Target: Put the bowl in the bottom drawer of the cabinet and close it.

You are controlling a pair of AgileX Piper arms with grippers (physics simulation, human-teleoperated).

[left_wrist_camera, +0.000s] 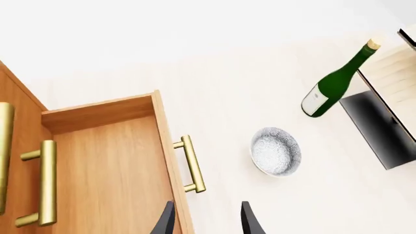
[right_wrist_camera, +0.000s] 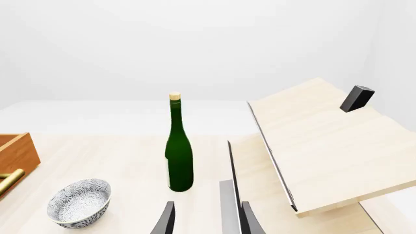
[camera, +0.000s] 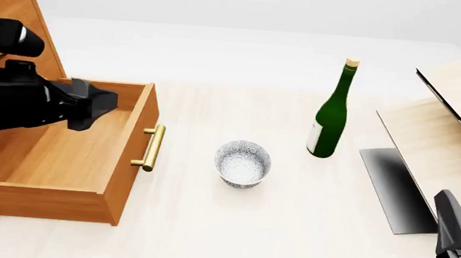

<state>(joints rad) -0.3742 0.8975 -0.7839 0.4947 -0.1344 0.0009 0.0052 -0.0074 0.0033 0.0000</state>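
The bowl (camera: 242,163) stands upright on the table (camera: 232,226), near the middle of the front view, and nothing touches it. Its inside is silvery-white with a grey speckled pattern. At 9 o'clock from the bowl is the bottom drawer (camera: 58,153), which is pulled out wide from the cabinet (camera: 11,16). The brass handle (camera: 152,148) on the drawer front points toward the bowl, with a strip of bare table between them. The inside of the drawer shows only its wooden floor.

At about 2 o'clock from the bowl a green bottle (camera: 331,112) stands upright with a cork on top and a white label low on its side. Farther, at 3 o'clock, is a pale plywood structure (camera: 450,120) with a dark panel (camera: 389,189) lying at its foot.

The left gripper (left_wrist_camera: 204,219) hangs above the front edge of the drawer, close to the handle. In the left wrist view its two dark fingers (left_wrist_camera: 165,222) stand apart with nothing between them, so the jaws are open. The right gripper (right_wrist_camera: 204,219) is low at the right edge of the table, beside the dark panel. Its jaws are also apart and hold nothing; the bottle and the bowl lie ahead of it.
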